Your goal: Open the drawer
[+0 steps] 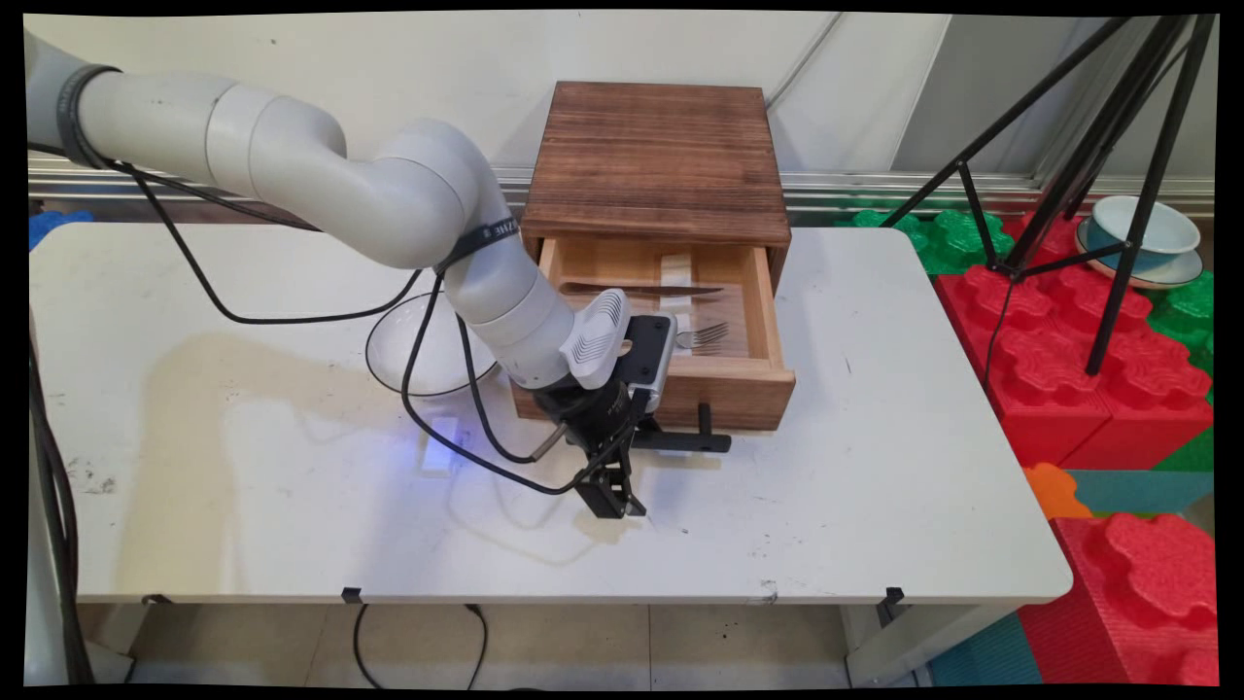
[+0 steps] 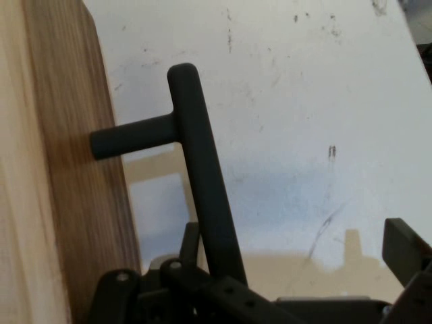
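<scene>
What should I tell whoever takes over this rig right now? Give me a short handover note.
Gripper: open, holding nothing, low over the white table in front of the drawer.
Handle: the drawer's black T-handle lies between the fingers, close to one finger; I cannot tell whether they touch.
Drawer: pulled out of the wooden box. Inside lie a fork and a long thin dark utensil.
Nearby: a white dish stands on the table left of the box, partly behind the arm.
</scene>
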